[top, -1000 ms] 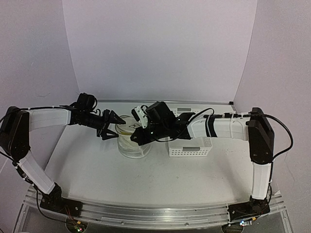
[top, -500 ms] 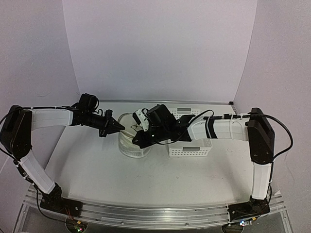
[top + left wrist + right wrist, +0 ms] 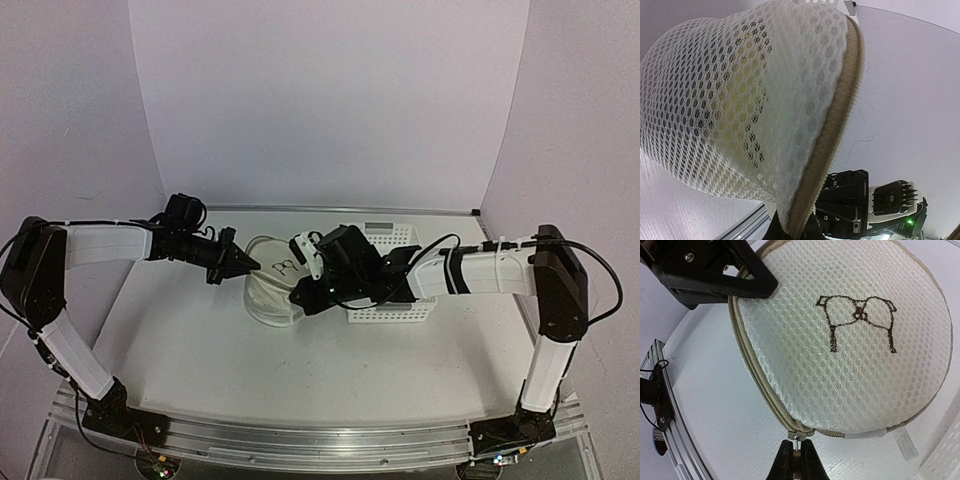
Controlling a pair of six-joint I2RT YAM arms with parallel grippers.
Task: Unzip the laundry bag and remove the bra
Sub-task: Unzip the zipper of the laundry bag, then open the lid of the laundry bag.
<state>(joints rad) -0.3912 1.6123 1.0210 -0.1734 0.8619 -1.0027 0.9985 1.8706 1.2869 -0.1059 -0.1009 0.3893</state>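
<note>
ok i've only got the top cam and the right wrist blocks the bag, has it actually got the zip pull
observer: Yes. The right wrist view shows the right pincer closed on the zipper pull, at the rim of the laundry bag. The zip band left of the pull looks open.
operator: and is the left holding the bag or just beside it
observer: Holding it. In the same view the left pincer is clamped over the rim, roughly across the bag from the pull.
</note>
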